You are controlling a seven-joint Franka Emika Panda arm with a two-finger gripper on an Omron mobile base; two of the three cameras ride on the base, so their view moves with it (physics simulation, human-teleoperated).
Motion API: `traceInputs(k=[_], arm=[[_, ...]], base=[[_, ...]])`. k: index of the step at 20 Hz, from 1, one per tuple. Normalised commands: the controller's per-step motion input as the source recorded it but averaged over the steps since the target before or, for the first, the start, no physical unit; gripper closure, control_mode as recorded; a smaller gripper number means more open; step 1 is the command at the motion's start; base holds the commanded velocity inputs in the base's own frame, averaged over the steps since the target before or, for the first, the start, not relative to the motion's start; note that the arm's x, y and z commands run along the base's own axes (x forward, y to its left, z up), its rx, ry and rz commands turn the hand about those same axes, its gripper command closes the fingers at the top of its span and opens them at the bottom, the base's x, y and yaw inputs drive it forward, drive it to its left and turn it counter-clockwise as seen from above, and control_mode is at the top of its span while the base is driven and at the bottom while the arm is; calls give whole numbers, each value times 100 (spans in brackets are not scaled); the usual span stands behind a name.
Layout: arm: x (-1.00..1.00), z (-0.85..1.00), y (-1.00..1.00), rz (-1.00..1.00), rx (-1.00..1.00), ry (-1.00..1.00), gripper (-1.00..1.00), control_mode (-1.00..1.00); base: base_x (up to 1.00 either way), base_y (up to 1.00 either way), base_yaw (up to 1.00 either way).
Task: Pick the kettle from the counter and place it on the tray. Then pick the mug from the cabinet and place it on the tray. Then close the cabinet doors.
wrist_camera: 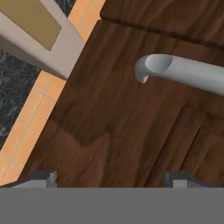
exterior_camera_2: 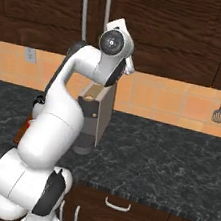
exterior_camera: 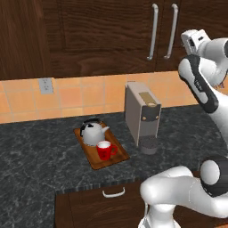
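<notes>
In the right base view the white arm hides most of the flat brown wooden tray (exterior_camera_2: 22, 130) on the counter. The tall dark brown cabinet doors (exterior_camera: 133, 31) run off the top edge. In the hand view the long silver-grey bar handle (wrist_camera: 183, 72) is cut off at the right edge.

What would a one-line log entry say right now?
kettle: on tray | mug: on tray | cabinet doors: shut | jaws: open, facing door
</notes>
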Motion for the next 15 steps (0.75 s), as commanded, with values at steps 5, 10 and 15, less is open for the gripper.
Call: traceInputs(k=[5, 10, 15], arm=[[36, -7, 0, -26, -3, 23, -100, -100], [37, -21, 0, -19, -5, 11, -100, -100], [29, -27, -3, -6, -10, 0, -100, -100]], base=[[0, 0, 0], [0, 0, 0], [0, 0, 0]])
